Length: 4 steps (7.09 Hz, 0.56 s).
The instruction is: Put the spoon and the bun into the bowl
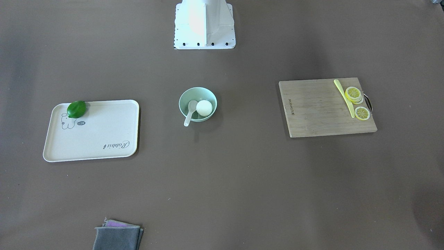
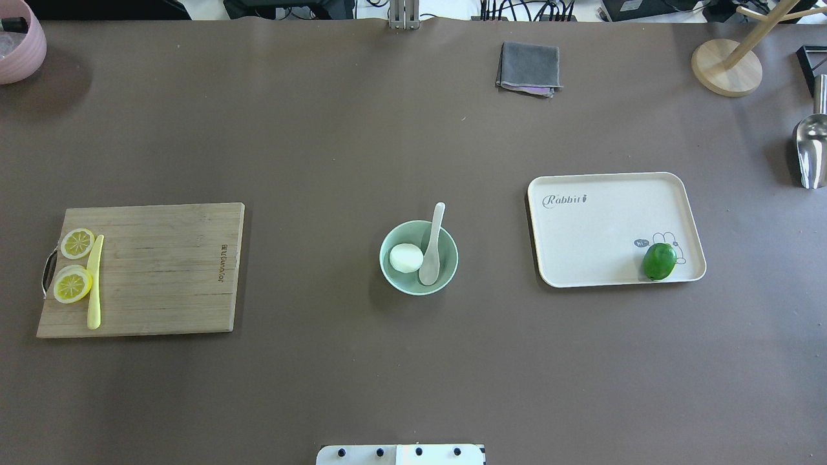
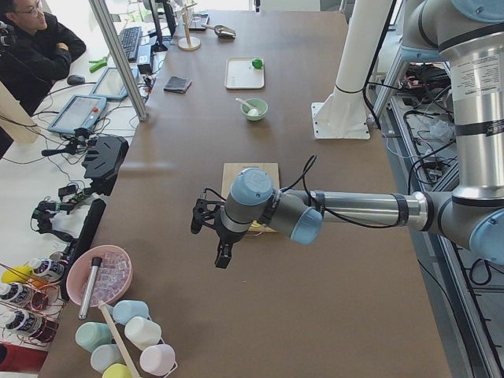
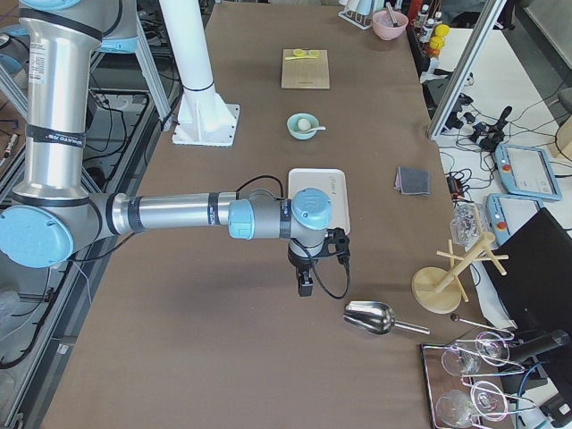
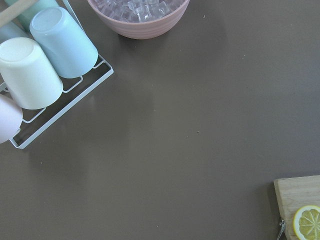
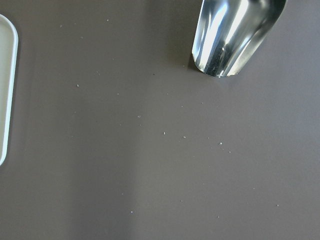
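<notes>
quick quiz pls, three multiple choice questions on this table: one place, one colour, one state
1. Where is the bun?
A in the bowl
B on the cutting board
C on the bare table

2. What colour is the fruit on the tray?
A yellow
B red
C green

3. How does the spoon lie?
A flat on the table
B scoop in the bowl, handle over the rim
C upside down on the tray

Answers:
1 A, the bun sits inside the bowl beside the scoop.
2 C, it shows plain green in the overhead view.
3 B, the handle sticks out past the rim.
</notes>
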### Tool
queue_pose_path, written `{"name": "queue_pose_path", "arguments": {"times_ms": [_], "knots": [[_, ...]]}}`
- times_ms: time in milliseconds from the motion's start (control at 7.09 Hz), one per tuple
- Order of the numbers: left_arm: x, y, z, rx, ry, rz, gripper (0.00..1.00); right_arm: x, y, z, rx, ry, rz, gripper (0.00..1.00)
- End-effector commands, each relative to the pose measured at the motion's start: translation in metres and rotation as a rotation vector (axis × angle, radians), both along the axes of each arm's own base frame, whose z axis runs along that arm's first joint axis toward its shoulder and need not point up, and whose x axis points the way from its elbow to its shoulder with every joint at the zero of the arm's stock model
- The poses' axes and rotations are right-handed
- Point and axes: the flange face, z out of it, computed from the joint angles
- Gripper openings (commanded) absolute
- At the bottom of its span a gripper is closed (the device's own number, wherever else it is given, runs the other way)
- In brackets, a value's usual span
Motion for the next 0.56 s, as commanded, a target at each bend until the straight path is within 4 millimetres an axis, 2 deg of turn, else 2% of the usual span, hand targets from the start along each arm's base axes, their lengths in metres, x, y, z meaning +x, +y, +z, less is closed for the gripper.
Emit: {"name": "queue_pose_path", "arguments": {"times_ms": [0, 423], "knots": [[0.0003, -0.0046, -0.0052, 0.011, 0.000, -0.001, 0.98, 0.0014, 0.0007, -0.0034, 0.018, 0.018, -0.003, 1.00], [0.0004, -0.0051, -0.0022, 0.005, 0.002, 0.000, 0.98, 0.0019, -0.0009, -0.0014, 0.014, 0.026, -0.003, 1.00]]}}
